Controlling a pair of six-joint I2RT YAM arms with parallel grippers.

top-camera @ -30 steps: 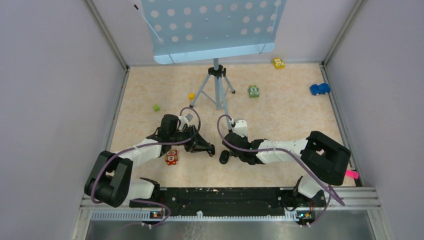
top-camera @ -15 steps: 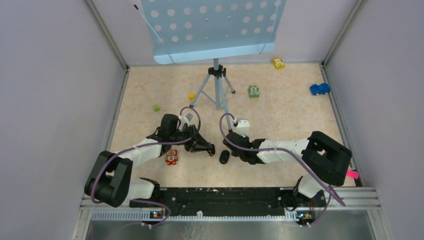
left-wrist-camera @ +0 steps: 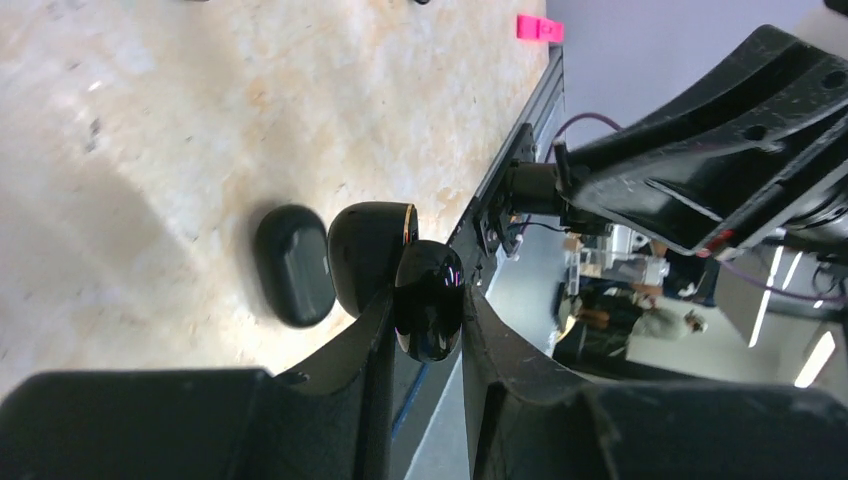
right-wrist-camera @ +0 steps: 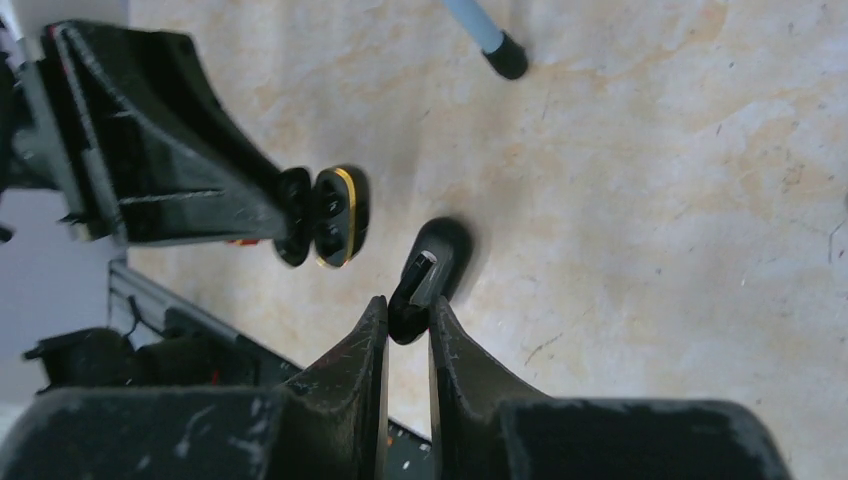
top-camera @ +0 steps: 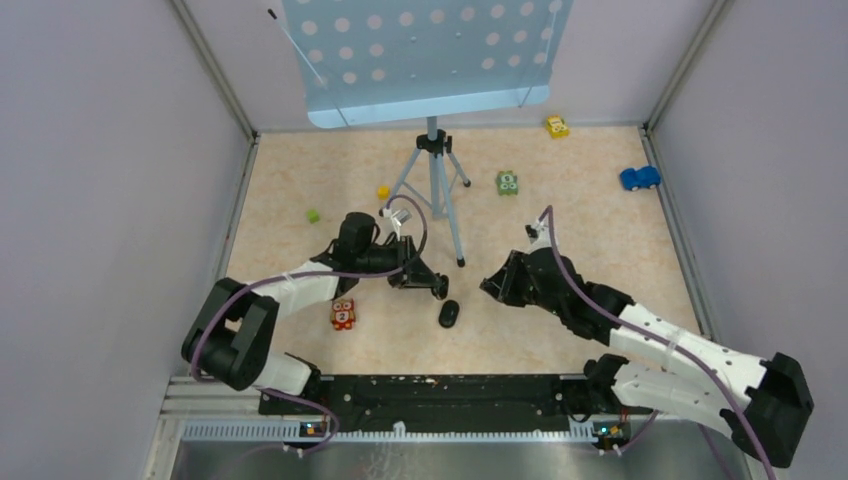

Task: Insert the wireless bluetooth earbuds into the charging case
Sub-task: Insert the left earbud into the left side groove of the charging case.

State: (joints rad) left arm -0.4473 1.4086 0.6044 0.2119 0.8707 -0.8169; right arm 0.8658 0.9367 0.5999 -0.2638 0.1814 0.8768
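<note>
My left gripper point(left-wrist-camera: 428, 312) is shut on the charging case point(left-wrist-camera: 430, 285), a glossy black oval, and holds it above the table. Its gold-rimmed half point(right-wrist-camera: 335, 217) hangs open with two dark wells showing. My right gripper point(right-wrist-camera: 407, 305) is shut on a small black earbud point(right-wrist-camera: 412, 292) with a grey stem face, right of the case and apart from it. In the top view the left gripper point(top-camera: 438, 289) and right gripper point(top-camera: 490, 285) face each other. A black oval thing point(top-camera: 449, 314) lies on the table between them; I cannot tell what it is.
A tripod point(top-camera: 436, 175) carrying a blue perforated plate stands behind the grippers, one foot point(right-wrist-camera: 508, 60) close by. An orange toy point(top-camera: 343, 313) lies left. Small blocks and toy cars, one blue point(top-camera: 639, 178), sit further back. A metal rail point(top-camera: 450, 395) runs along the near edge.
The right arm has swung out to the right and its gripper has pulled back from the black thing on the table, which stayed. The left gripper has moved a little up and right.
</note>
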